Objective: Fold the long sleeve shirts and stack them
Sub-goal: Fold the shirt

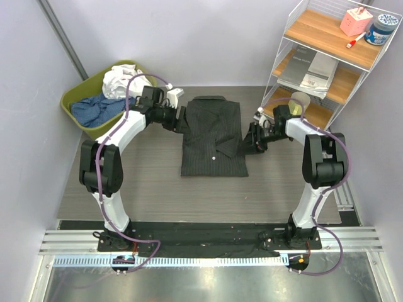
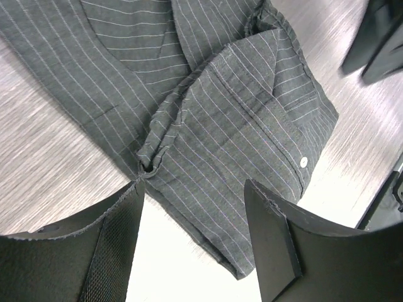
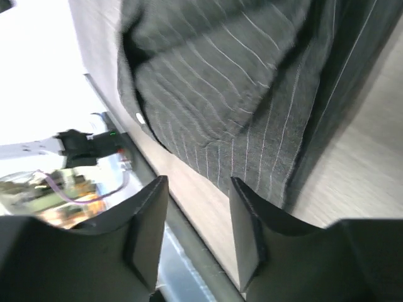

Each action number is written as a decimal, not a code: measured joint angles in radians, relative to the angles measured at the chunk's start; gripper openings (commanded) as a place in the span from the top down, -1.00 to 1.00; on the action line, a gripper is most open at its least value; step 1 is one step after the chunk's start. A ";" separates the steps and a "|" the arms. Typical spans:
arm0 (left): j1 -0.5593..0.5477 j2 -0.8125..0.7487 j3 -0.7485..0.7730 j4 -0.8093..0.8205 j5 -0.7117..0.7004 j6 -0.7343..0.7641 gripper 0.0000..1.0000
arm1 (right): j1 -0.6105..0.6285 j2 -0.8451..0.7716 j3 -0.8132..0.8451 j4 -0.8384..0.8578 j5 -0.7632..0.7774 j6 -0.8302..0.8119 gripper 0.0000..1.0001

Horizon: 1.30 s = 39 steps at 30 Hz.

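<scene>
One dark pinstriped shirt [image 1: 213,135], folded into a rectangle at table [image 1: 157,189] centre, we list with left gripper [image 1: 179,119] at its 10 o'clock edge and right gripper [image 1: 248,143] at 3 o'clock, both claws spread and empty, apparently flanking it to neaten the fold.

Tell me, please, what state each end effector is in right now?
Left end effector: open, holding nothing, over the shirt.
Right end effector: open, holding nothing.
</scene>
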 measured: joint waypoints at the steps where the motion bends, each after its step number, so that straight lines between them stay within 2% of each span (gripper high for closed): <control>1: 0.000 0.000 0.000 0.000 0.001 0.000 -0.31 | 0.005 0.016 -0.021 0.016 -0.011 0.025 -0.11; 8: -0.002 0.000 -0.020 -0.003 0.000 0.014 -0.31 | 0.040 0.078 -0.057 0.169 -0.052 0.172 -0.12; 11: -0.002 0.000 -0.026 -0.004 0.000 0.017 -0.31 | 0.054 0.085 -0.058 0.250 -0.065 0.232 -0.05; 14: -0.002 0.000 -0.027 -0.004 0.000 0.018 -0.32 | 0.071 0.111 -0.058 0.327 -0.083 0.301 0.18; 15: -0.002 0.000 -0.027 -0.004 0.000 0.017 -0.32 | 0.076 0.122 -0.057 0.351 -0.089 0.324 0.42; 17: -0.002 0.000 -0.027 -0.005 0.000 0.018 -0.32 | 0.083 0.147 -0.056 0.398 -0.103 0.375 0.51; 19: -0.002 0.000 -0.027 -0.005 0.000 0.018 -0.32 | 0.087 0.161 -0.053 0.432 -0.108 0.420 0.70; 21: -0.002 0.000 -0.027 -0.005 0.000 0.018 -0.32 | 0.090 0.165 -0.049 0.482 -0.113 0.470 0.78; 24: -0.002 0.004 -0.026 -0.004 0.001 0.018 -0.31 | 0.093 0.175 -0.028 0.578 -0.118 0.552 0.77; 27: -0.002 0.015 -0.026 -0.004 0.003 0.017 -0.31 | 0.102 0.213 0.010 0.709 -0.120 0.653 0.64; 32: -0.002 0.039 -0.005 -0.005 0.010 0.017 -0.29 | 0.125 0.264 0.038 0.843 -0.102 0.760 0.65; 35: -0.003 0.050 0.017 -0.004 0.016 0.017 -0.28 | 0.135 0.287 0.063 0.840 -0.079 0.759 0.50; 36: -0.004 0.052 0.024 -0.004 0.016 0.017 -0.28 | 0.137 0.292 0.073 0.827 -0.072 0.747 0.39; 39: -0.008 0.066 0.042 -0.003 0.018 0.018 -0.26 | 0.135 0.293 0.108 0.752 -0.056 0.671 0.44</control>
